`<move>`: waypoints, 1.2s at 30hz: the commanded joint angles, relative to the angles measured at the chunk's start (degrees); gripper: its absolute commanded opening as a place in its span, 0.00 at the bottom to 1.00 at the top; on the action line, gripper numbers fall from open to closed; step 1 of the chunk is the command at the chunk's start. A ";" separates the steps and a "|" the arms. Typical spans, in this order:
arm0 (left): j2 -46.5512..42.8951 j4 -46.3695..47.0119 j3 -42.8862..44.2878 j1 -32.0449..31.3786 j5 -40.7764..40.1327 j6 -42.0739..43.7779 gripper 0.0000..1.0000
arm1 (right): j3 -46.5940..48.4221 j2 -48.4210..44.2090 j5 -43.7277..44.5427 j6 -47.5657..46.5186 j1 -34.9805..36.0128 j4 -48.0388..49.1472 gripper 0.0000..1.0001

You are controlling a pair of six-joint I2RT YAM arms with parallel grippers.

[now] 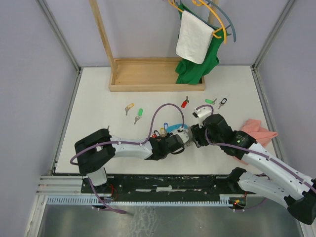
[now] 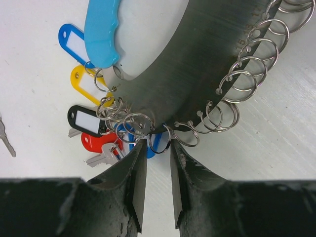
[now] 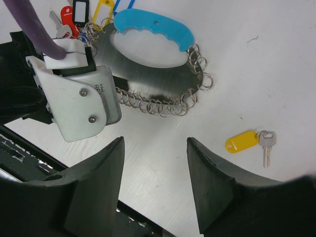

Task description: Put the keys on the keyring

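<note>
The keyring (image 1: 173,128) lies flat on the table: a grey metal plate (image 2: 197,64) edged with small wire rings, a light-blue grip (image 2: 101,29), and a bunch of blue, yellow, black and red tagged keys (image 2: 89,121). My left gripper (image 2: 157,144) has its jaws a narrow gap apart, tips at the plate's edge on either side of one small ring. My right gripper (image 3: 154,143) is partly open and empty over bare table beside the keyring (image 3: 148,74). A loose yellow-tagged key (image 3: 247,141) lies to its right.
Loose keys lie on the far half of the table: yellow (image 1: 129,107), green (image 1: 139,113), red (image 1: 185,102), another green (image 1: 211,101) and a black one (image 1: 223,102). A wooden rack base (image 1: 153,74) with hanging clothes stands at the back. A pink cloth (image 1: 259,129) lies at right.
</note>
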 commanded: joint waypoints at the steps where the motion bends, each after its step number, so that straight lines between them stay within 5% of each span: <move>1: 0.85 2.14 2.48 -0.61 -1.77 2.89 0.32 | 1.73 -0.38 1.73 -0.32 0.07 0.78 0.62; 6: 1.28 3.78 2.52 -0.59 -2.44 3.76 0.26 | 1.65 -0.55 1.76 -0.29 0.04 0.70 0.62; 11: -0.71 5.36 1.19 -0.63 -3.64 4.28 0.03 | 2.13 -1.03 1.72 -0.31 0.04 0.35 0.62; 22: -17.47 20.96 -11.71 1.14 0.42 3.69 0.03 | 4.49 -0.60 -1.59 -0.18 0.04 3.98 0.66; 36: -36.87 55.56 -34.14 15.49 17.38 0.55 0.03 | 0.90 0.81 -13.15 -11.39 0.07 21.28 0.71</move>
